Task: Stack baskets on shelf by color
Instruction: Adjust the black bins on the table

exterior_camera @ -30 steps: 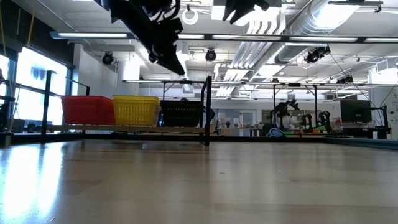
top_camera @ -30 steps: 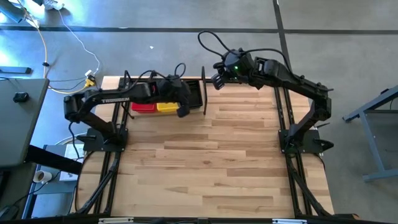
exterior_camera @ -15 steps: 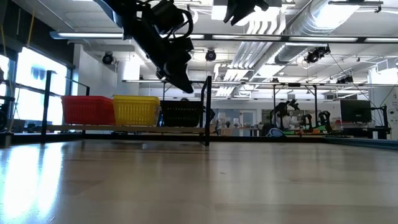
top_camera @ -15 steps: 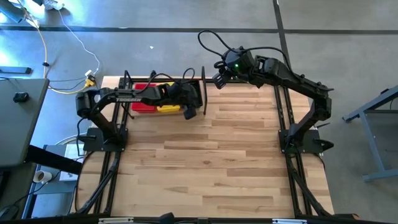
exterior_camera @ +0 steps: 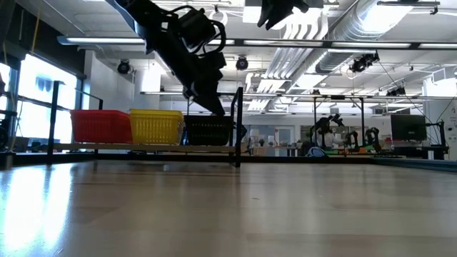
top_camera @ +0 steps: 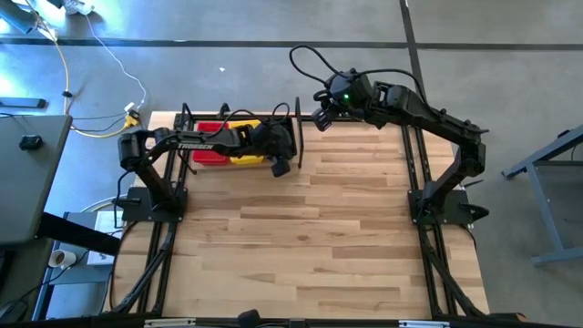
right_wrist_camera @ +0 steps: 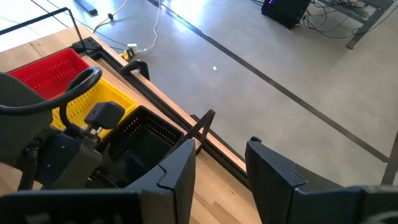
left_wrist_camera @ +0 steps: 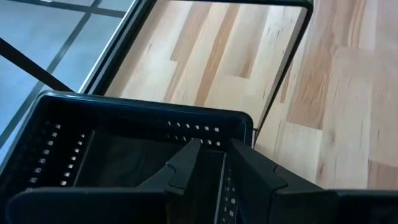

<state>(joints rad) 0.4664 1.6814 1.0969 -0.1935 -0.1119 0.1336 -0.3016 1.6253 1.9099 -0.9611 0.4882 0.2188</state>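
While "TROSSEN" shows along its arm, left pincer (left_wrist_camera: 211, 163) parted over black basket (left_wrist_camera: 124, 143) | right pincer (right_wrist_camera: 217, 163) parted

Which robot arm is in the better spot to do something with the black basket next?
Probably the left. The left gripper hangs right over the black basket, fingers just apart above it. The right gripper waits open beyond the shelf post.
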